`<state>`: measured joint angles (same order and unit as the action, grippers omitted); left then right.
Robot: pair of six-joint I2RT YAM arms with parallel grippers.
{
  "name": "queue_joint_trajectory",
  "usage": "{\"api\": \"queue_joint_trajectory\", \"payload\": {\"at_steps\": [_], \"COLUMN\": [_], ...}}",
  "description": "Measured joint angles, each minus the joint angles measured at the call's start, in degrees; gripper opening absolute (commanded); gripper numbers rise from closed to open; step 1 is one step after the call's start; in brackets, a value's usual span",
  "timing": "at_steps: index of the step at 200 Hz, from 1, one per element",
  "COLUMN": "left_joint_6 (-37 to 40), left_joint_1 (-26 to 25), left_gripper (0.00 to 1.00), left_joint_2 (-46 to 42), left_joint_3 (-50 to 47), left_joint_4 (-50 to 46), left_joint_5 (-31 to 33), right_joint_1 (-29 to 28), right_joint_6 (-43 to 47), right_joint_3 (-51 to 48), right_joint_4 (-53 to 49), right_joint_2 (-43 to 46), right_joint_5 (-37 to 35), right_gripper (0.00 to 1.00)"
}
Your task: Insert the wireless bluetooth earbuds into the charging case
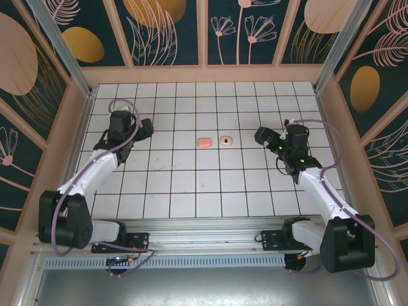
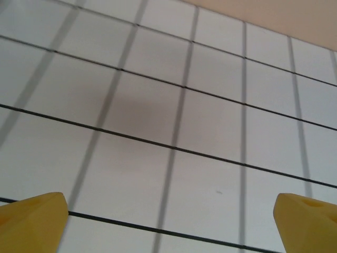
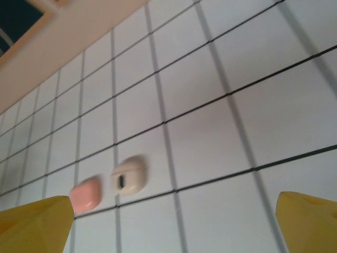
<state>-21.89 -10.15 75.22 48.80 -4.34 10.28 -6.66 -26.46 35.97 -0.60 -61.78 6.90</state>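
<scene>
my left gripper (image 1: 144, 128) and right gripper (image 1: 261, 135) are both spread wide, empty. the charging case (image 1: 204, 141) lies between them, well apart from each. a beige oval (image 1: 225, 139) sits just beside it, on the right gripper's side.

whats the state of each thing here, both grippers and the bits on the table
left gripper, open, nothing between its fingers
right gripper, open, nothing held
pink case, lid looks shut, lying flat on the table
beige oval piece, lying flat beside the case, not touching it
</scene>
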Motion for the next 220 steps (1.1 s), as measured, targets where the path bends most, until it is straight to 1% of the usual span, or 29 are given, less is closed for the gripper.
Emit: {"api": "queue_joint_trajectory", "payload": {"at_steps": [24,44,62,88,105,128,162,173,183,189,199,207,220], "left_joint_6": [4.4,7.9,11.1,13.9,15.0,16.8,18.0,17.8,17.7,17.7,17.6,17.6,17.4], "left_joint_1": [-0.1,0.5,1.0,2.2,3.7,5.0,5.9,6.1,6.4,6.5,6.8,6.8,7.0], "left_gripper": [0.99,0.99,0.99,0.99,0.99,0.99,0.99,0.99,0.99,0.99,0.99,0.99,0.99], "left_joint_2": [-2.9,-3.0,-3.7,-6.1,-5.9,-2.1,2.3,4.7,9.1,11.0,11.6,12.0,12.2], "left_joint_3": [-7.1,-13.8,-22.6,-36.0,-39.6,-39.5,-37.2,-38.5,-40.0,-40.4,-40.5,-40.1,-38.6], "left_joint_4": [7.3,15.6,25.7,39.9,46.4,57.7,64.9,72.0,78.9,79.9,78.5,79.2,78.8], "left_joint_5": [9.2,14.3,17.1,18.8,18.7,16.9,11.1,10.2,9.9,9.6,9.0,8.4,7.8], "right_joint_1": [5.4,8.9,11.0,12.7,13.4,14.3,14.5,14.5,14.5,14.5,14.3,13.8,11.6], "right_joint_6": [3.5,6.7,9.3,12.7,14.3,16.5,19.0,19.3,19.3,19.3,19.8,20.5,22.0], "right_joint_3": [-5.5,-9.4,-13.9,-18.5,-19.7,-20.4,-20.3,-20.3,-20.2,-20.1,-19.4,-18.8,-18.6], "right_joint_4": [5.2,10.7,16.9,24.6,30.1,37.0,45.9,48.5,51.1,52.8,54.0,54.9,56.3], "right_joint_2": [2.5,2.8,2.8,0.5,-3.5,-9.9,-15.9,-17.1,-18.6,-19.7,-21.6,-22.9,-24.2], "right_joint_5": [-1.6,-2.7,-3.3,-4.1,-4.1,-3.4,-0.6,-0.2,0.0,0.2,0.5,0.5,-0.3], "right_gripper": [0.99,0.99,0.99,0.99,0.99,0.99,0.99,0.99,0.99,0.99,0.99,0.99,0.99]}}
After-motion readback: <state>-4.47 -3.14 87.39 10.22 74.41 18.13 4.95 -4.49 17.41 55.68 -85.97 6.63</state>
